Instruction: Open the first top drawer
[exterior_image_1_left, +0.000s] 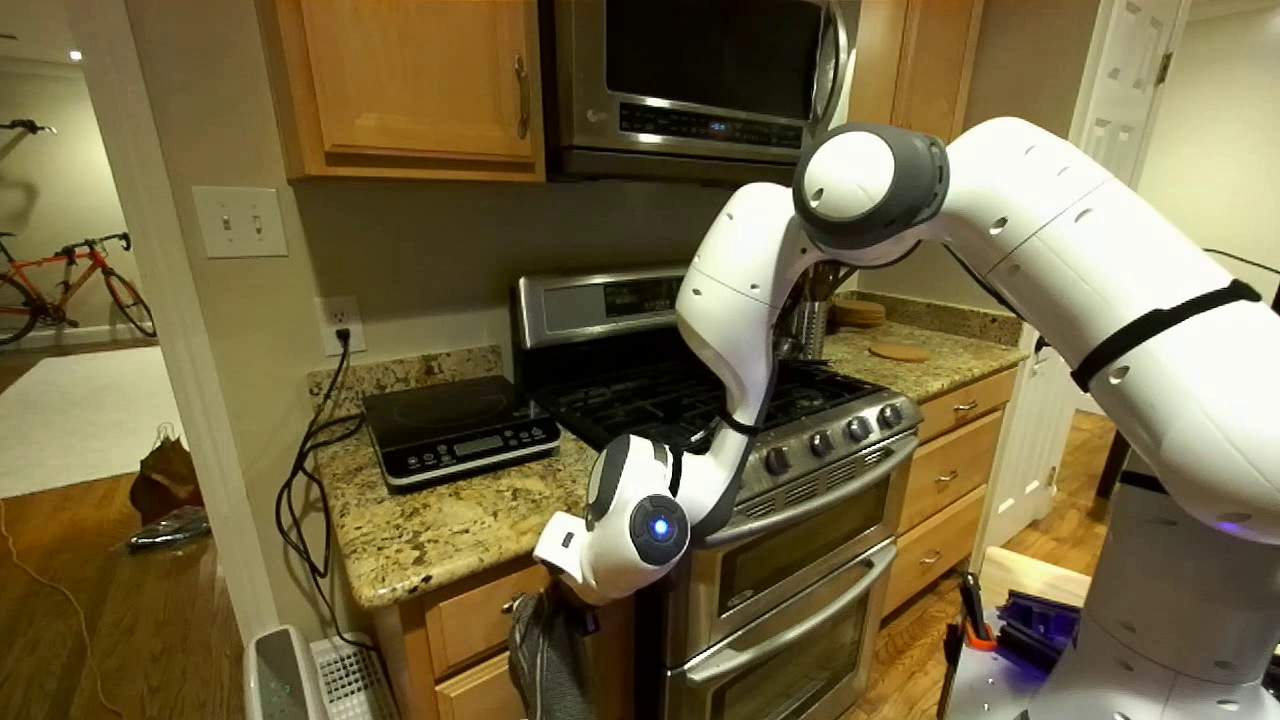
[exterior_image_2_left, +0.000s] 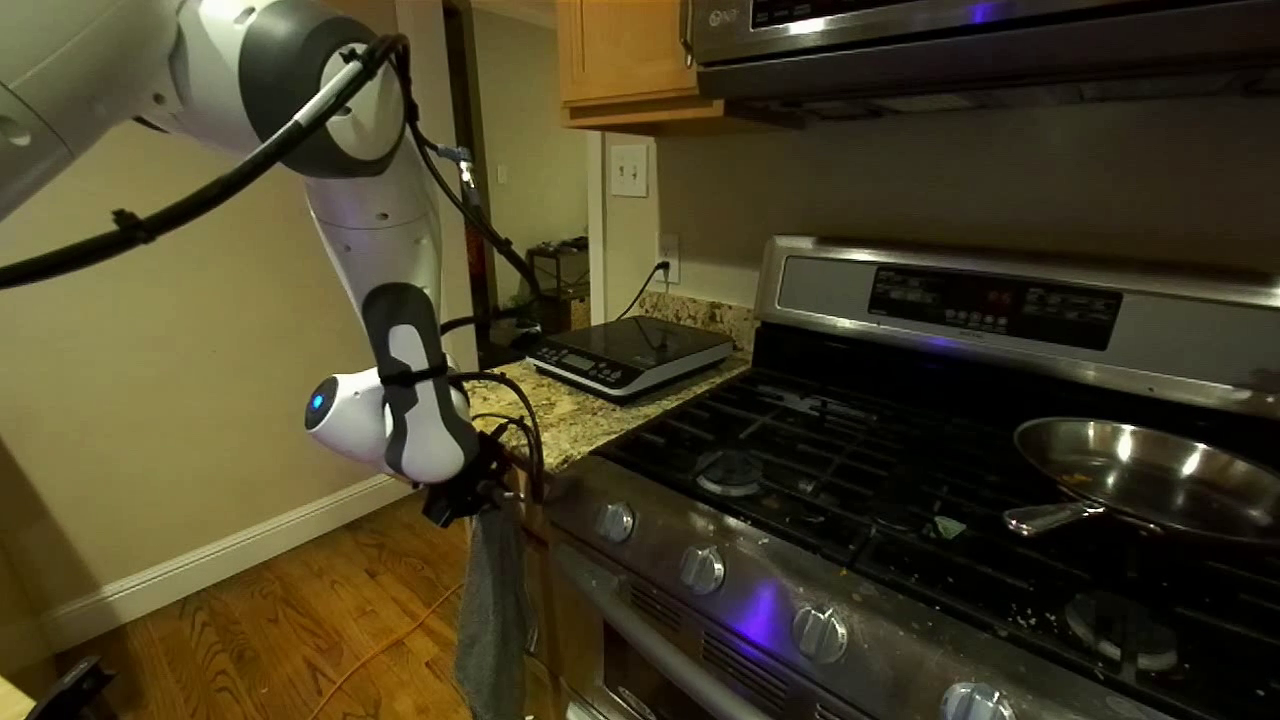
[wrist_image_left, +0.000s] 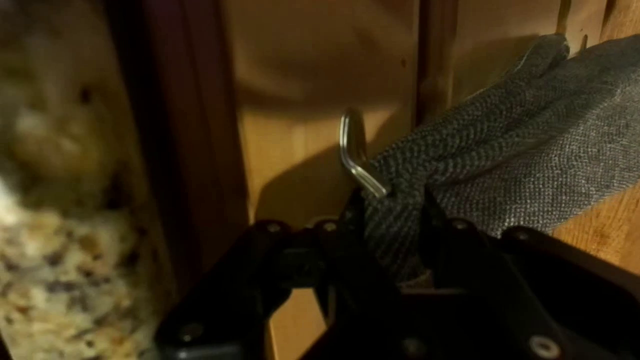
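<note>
One closed honey-wood drawer — our gripper clamps the grey towel draping its handle — oven at three o'clock.

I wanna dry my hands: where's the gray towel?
In the wrist view, the gray towel stretches from between the fingers of the claw to the right edge; its bunched part is by the metal handle of the top drawer.

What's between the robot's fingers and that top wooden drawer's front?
The wrist view shows the metal handle on the drawer and a gray towel, which also shows between the fingers; whether they grip it is unclear.
</note>
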